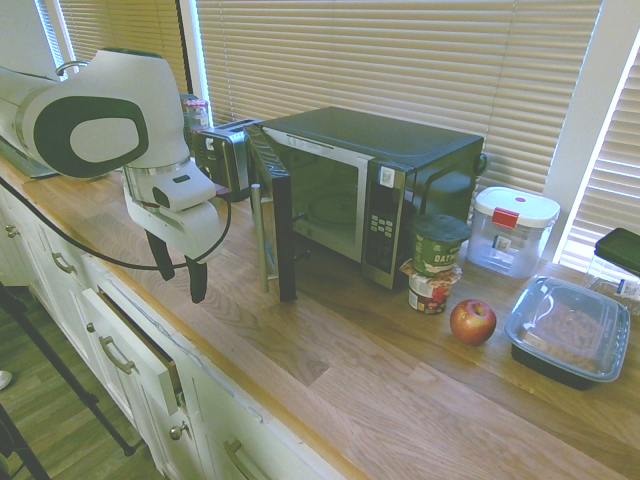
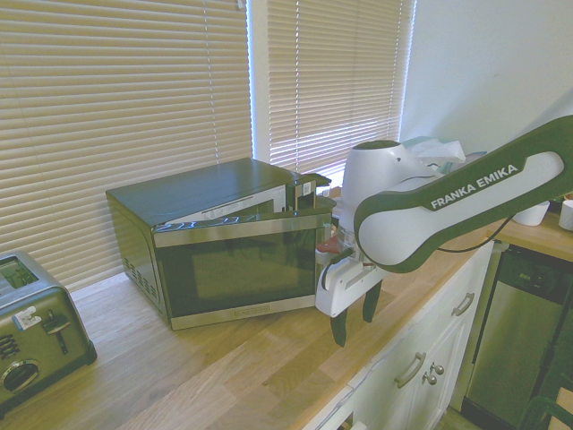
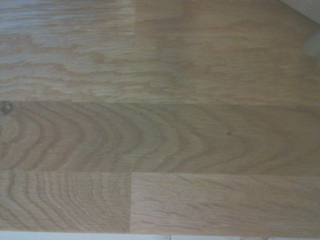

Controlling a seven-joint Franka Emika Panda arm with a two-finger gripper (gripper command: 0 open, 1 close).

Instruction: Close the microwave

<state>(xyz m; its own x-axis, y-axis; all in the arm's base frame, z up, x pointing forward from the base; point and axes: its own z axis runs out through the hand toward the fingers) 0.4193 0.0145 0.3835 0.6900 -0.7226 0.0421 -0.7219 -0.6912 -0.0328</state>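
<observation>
Bare countertop (image 3: 160,130) fills wrist view, exteriors show microwave (image 1: 400,160) ajar, tool (image 1: 178,275) spread, empty.

- The arm (image 2: 466,202) is wearing smooth white shells with dark bands between them, one band carrying "FRANKA EMIKA" in white letters.
- A rounded white joint housing (image 1: 100,115) is showing a dark oval ring around a white centre.
- A black cable is looping beneath the white wrist block.
- Two black tapered fingers (image 1: 197,280) are hanging from the white gripper (image 1: 180,272) body.
</observation>
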